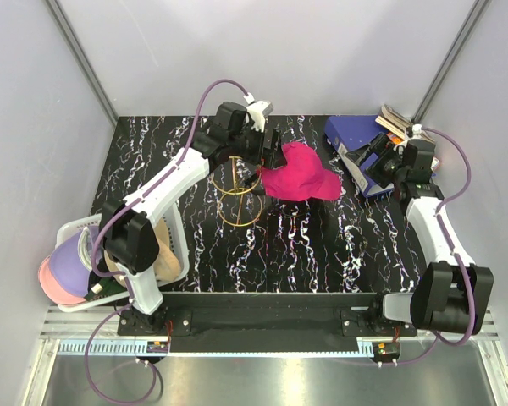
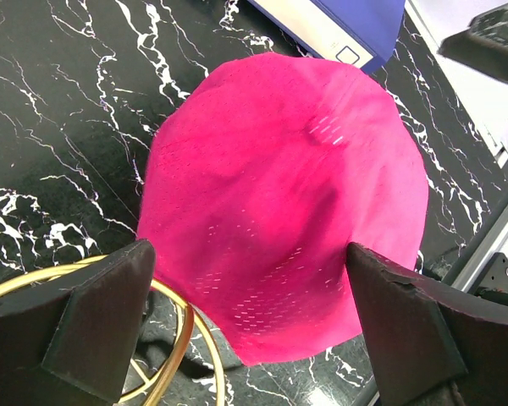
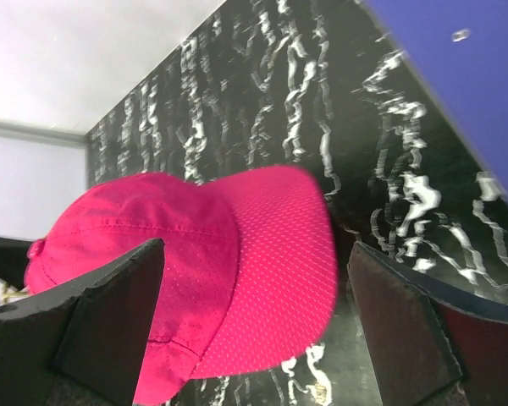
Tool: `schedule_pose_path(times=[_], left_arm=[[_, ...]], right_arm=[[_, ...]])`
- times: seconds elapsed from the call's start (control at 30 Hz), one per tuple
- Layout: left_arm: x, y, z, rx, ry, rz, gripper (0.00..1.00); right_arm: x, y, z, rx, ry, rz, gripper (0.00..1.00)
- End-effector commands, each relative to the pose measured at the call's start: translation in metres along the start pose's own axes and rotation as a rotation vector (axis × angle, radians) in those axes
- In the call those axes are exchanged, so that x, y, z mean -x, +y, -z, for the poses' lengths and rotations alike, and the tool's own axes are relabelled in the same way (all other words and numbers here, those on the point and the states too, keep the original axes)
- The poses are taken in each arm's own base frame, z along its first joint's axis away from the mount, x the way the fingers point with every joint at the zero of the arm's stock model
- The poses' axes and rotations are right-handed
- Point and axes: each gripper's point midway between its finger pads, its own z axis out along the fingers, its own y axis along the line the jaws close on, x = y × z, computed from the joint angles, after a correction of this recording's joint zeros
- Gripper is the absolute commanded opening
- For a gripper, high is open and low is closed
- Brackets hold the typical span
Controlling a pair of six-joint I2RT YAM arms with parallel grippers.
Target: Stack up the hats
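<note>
Right, the magenta hat [image 1: 298,173] is held up above the bench [image 1: 322,245]; my left hand [image 1: 269,155] hangs wide open over its crown, and my right hand [image 1: 366,165] is open near the brim. Next, I reckon: pinch the crown and carry it toward the lavender hat [image 1: 72,262] in the basket [image 1: 179,245].

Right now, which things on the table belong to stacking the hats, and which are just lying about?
For the job: magenta hat, lavender hat, pink hat, tan hat.
Lying about: white basket, gold wire rings, blue box.
</note>
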Motion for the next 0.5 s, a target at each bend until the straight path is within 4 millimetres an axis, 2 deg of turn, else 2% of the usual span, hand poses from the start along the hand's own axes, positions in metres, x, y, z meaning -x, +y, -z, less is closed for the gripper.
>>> schedule_pose_path(times=[0.0, 0.23, 0.47], left_arm=[[0.038, -0.014, 0.017, -0.009, -0.116, -0.058, 0.99], [0.051, -0.020, 0.021, -0.026, -0.146, -0.077, 0.99], [0.073, -0.030, 0.028, -0.046, -0.201, -0.098, 0.99]], right_arm=[[0.026, -0.003, 0.016, -0.084, -0.108, 0.075, 0.97], [0.028, 0.000, 0.017, -0.078, -0.110, 0.082, 0.97], [0.032, 0.004, 0.020, -0.072, -0.125, 0.094, 0.97]])
